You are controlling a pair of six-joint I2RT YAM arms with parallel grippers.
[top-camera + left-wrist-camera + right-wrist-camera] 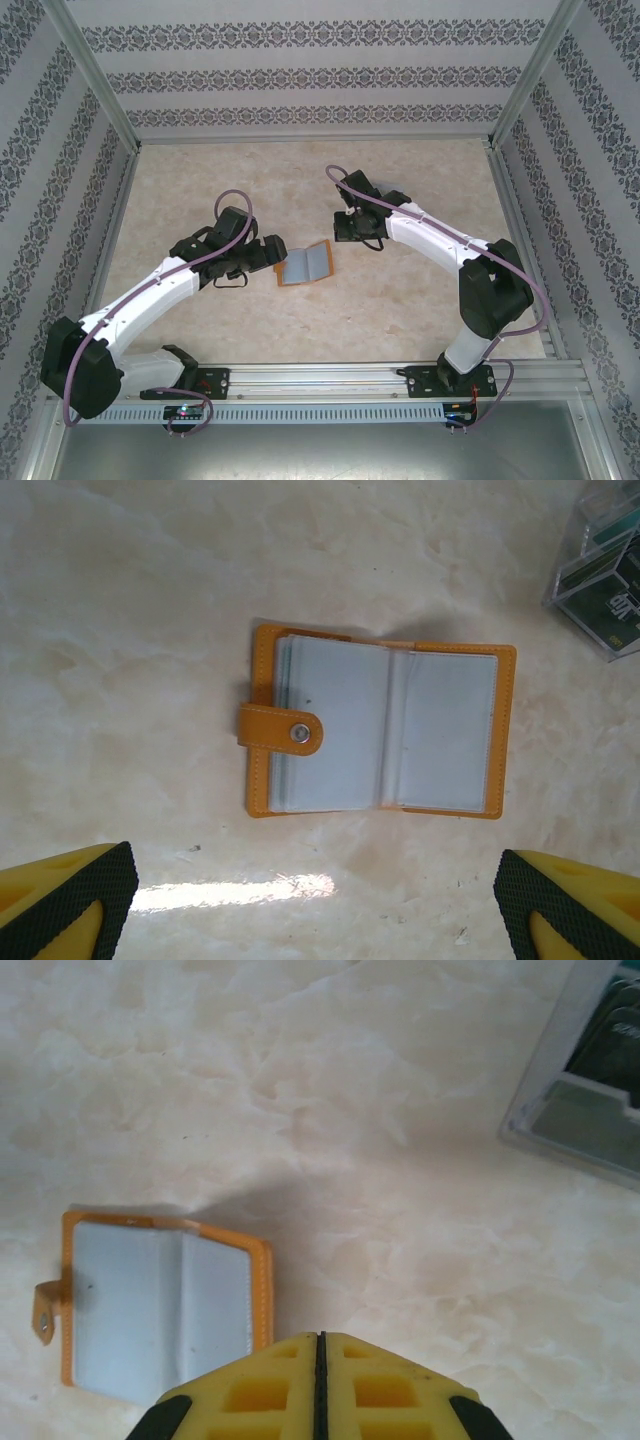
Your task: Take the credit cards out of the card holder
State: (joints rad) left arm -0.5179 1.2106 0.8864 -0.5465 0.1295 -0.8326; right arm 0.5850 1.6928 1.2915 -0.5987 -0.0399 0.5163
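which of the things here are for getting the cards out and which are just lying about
For the job:
- card holder, lying open
- its grey-blue plastic pockets, no cards showing in them
- left gripper, open, over the holder
- right gripper, shut, off to one side of the holder

Just lying about:
- clear box with teal and black contents, apart from the holder

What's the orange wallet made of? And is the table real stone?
The card holder looks like orange leather or imitation leather, matte, with stitching along its edges. Its snap looks like shiny metal. The table has a marble pattern and glossy glare: stone or print, unclear.
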